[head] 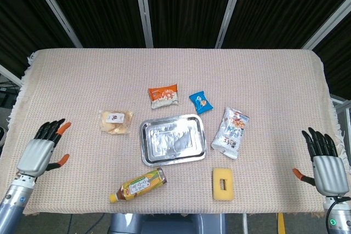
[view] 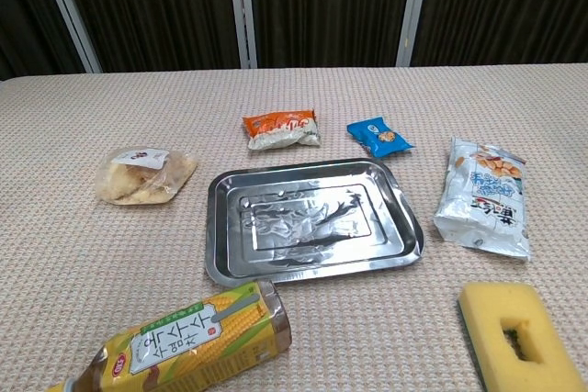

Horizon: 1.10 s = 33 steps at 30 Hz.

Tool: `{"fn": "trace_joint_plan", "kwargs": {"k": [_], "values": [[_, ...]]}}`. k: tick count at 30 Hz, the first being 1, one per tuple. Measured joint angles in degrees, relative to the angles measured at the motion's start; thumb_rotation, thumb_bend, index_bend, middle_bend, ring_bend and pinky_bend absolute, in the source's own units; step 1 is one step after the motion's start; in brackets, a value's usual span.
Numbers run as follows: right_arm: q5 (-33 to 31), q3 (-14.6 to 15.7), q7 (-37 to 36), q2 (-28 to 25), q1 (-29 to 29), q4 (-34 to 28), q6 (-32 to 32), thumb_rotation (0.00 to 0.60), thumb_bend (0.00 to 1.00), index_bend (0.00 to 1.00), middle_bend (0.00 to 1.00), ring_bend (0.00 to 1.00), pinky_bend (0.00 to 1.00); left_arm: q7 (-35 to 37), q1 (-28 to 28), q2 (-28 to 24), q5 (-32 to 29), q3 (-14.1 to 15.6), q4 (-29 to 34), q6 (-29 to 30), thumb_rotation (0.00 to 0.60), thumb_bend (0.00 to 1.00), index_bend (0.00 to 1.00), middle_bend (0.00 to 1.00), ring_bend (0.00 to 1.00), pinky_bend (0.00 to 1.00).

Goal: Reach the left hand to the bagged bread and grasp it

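Observation:
The bagged bread [head: 115, 121] [view: 144, 174] is a clear bag of pale rolls with a white label, lying left of the metal tray [head: 173, 140] [view: 310, 220]. My left hand [head: 41, 149] hovers over the table's left part, fingers spread, holding nothing, well to the left of and below the bread in the head view. My right hand [head: 322, 160] stays at the right edge, fingers apart and empty. Neither hand shows in the chest view.
Around the tray lie an orange snack pack [head: 164, 96], a blue packet [head: 201, 102], a white snack bag [head: 232, 132], a yellow sponge [head: 222, 183] and a corn drink bottle [head: 138, 185]. Dark curtains back the table.

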<state>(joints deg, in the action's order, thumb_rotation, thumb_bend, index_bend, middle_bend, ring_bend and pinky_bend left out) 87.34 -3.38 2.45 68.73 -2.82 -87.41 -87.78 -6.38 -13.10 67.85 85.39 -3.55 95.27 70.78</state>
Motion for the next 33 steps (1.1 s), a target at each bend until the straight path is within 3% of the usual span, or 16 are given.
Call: {"fn": "trace_joint_plan", "kwargs": {"k": [7, 11, 14, 21, 33], "values": [[-0.37, -0.23, 0.11, -0.25, 0.27, -0.24, -0.37, 0.600, 0.00, 0.00, 0.00, 0.00, 0.00, -2.71, -7.79, 1.18, -5.25, -2.90, -1.03, -10.99, 0.600, 0.22, 0.06, 0.00, 0.00, 0.00], [-0.55, -0.19, 0.01, -0.22, 0.31, -0.21, -0.18, 0.600, 0.00, 0.00, 0.00, 0.00, 0.00, -4.59, -11.90, 2.34, -9.09, -4.55, -1.99, -16.58, 0.600, 0.09, 0.03, 0.00, 0.00, 0.00], [-0.67, -0.21, -0.15, -0.16, 0.37, -0.03, -0.19, 0.600, 0.00, 0.00, 0.00, 0.00, 0.00, -6.65, -15.05, 3.59, -12.83, -5.75, -3.23, -20.23, 0.600, 0.05, 0.02, 0.00, 0.00, 0.00], [-0.87, -0.26, -0.76, -0.10, 0.56, 0.34, -0.28, 0.600, 0.00, 0.00, 0.00, 0.00, 0.00, -13.46, -21.25, 7.08, -20.85, -7.57, -6.99, -25.20, 0.600, 0.14, 0.02, 0.00, 0.00, 0.00], [-1.16, -0.37, -1.40, 0.17, 0.85, 1.02, -0.46, 0.600, 0.00, 0.00, 0.00, 0.00, 0.00, -21.35, -29.43, 14.03, -34.94, -7.95, -14.33, -29.45, 0.600, 0.16, 0.04, 0.00, 0.00, 0.00]]}}
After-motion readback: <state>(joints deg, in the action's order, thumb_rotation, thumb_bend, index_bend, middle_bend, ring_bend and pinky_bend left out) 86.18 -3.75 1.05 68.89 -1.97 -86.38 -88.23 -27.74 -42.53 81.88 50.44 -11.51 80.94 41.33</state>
